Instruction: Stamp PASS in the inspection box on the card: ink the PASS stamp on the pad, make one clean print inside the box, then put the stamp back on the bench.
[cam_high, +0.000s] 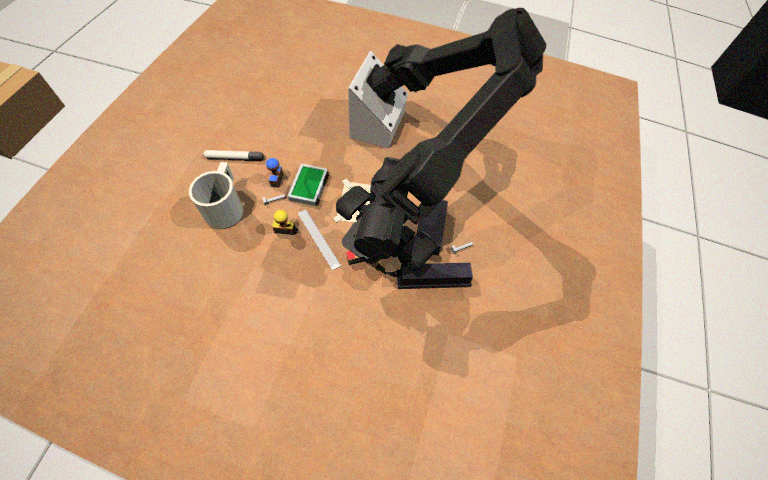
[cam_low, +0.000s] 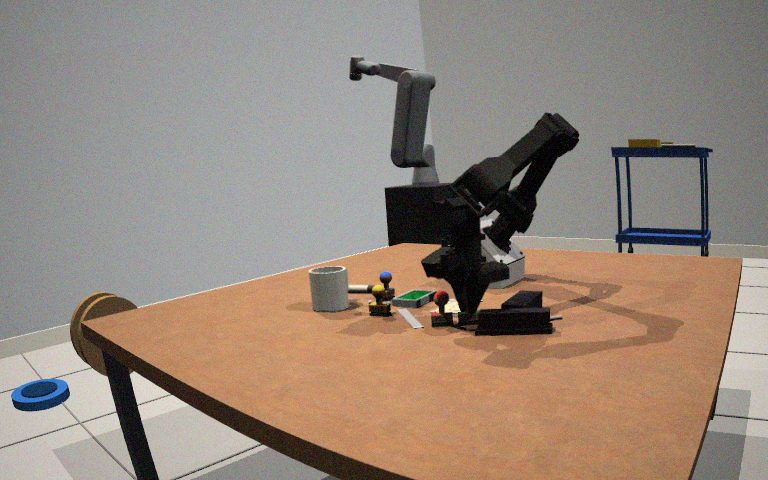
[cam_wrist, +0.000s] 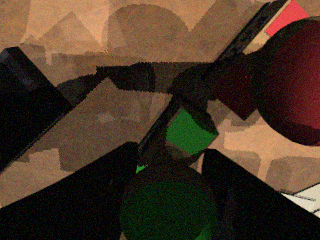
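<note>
My gripper (cam_low: 467, 310) (cam_wrist: 170, 156) points down and is shut on the green stamp (cam_wrist: 167, 210), with the fingers at either side of its round knob. The stamp's base is low at the bench; whether it touches cannot be told. No lettering on it is readable. In the top view the arm hides it and the fingertips. The ink pad (cam_high: 308, 183) (cam_low: 414, 297) is an open tray with a green surface, left of the arm. The cream card (cam_high: 362, 185) (cam_low: 451, 306) (cam_wrist: 309, 199) is partly behind the gripper; its inspection box is mostly hidden.
A red stamp (cam_high: 353, 257) (cam_low: 441, 298) (cam_wrist: 295, 85) stands right beside the green one. A long dark block (cam_high: 434, 275) (cam_low: 513, 321) is close by. A metal strip (cam_high: 318, 240), yellow stamp (cam_high: 280, 217), blue stamp (cam_high: 272, 165), mug (cam_high: 219, 203) and marker (cam_high: 229, 154) are farther left.
</note>
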